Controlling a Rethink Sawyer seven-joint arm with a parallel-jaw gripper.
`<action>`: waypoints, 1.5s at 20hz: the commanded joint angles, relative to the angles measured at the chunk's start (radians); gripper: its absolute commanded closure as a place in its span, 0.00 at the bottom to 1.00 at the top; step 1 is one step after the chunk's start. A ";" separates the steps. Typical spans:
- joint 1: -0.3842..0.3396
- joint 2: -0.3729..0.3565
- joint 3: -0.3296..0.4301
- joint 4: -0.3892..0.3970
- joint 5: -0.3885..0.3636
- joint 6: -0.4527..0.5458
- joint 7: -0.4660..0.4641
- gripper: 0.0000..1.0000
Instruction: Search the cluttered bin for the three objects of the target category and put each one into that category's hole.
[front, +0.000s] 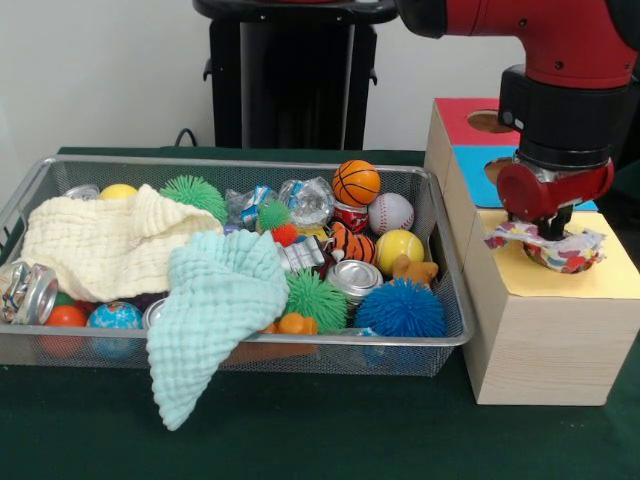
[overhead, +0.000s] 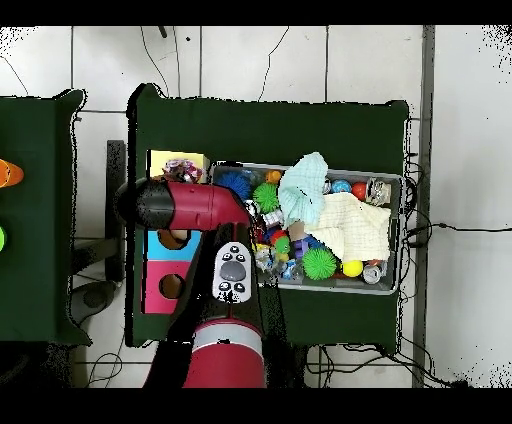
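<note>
Below, you are looking at the cluttered bin (front: 445, 262), a shallow silver wire-mesh tray on the dark green tablecloth (front: 300, 430). Lying in it are a cream waffle-weave cloth (front: 105, 245) and a mint waffle-weave cloth (front: 215, 300) that is draping over the near rim. Around them are sitting spiky rubber balls, one blue (front: 400, 310) and two green (front: 316, 298), a small basketball (front: 356, 182), a baseball (front: 390, 212), a smooth yellow ball (front: 398, 247), a crinkled foil wad (front: 308, 200) and a metal can (front: 355, 278).

Beside the bin you are seeing a pale wooden box (front: 545, 345) with a yellow top panel; blue and red panels are lying behind it.

At the yellow panel, the gripper (front: 548, 232) is closing narrowly on a knotted fabric bundle (front: 560, 248), white with red, blue and yellow patches. The bundle is resting on the yellow panel, its frayed ends spreading sideways. In the overhead view the red arm (overhead: 190, 205) is beside the bundle.
</note>
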 joint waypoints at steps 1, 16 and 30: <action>0.012 -0.054 -0.015 0.063 0.045 0.262 0.297 1.00; 0.016 -0.092 -0.037 0.083 0.056 0.265 0.287 1.00; -0.001 -0.140 -0.049 0.014 0.040 0.248 0.253 1.00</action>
